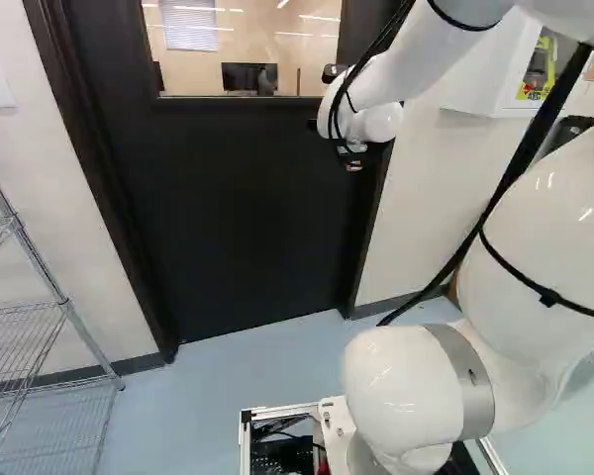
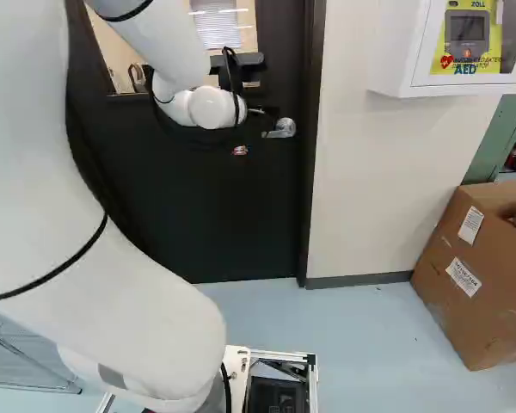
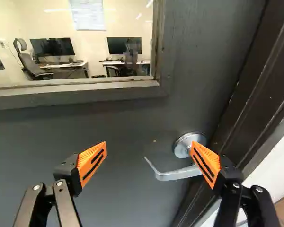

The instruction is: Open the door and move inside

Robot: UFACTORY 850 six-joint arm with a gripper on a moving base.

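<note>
Door handle (image 3: 173, 175) lies ahead of the hand (image 2: 254, 133), partly behind one finger (image 3: 206, 163).

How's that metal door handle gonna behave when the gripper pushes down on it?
The handle looks like solid metal, so it should stay stiff and probably swing about its round plate rather than bend. Its smooth, shiny surface may be slippery. The free end curves, so a push there could slide off.

the closed door (image 1: 247, 198) blocks the way ahead; there is room beside the lever handle's (image 3: 173, 175) free end, opposite the door frame (image 3: 248, 101).
</note>
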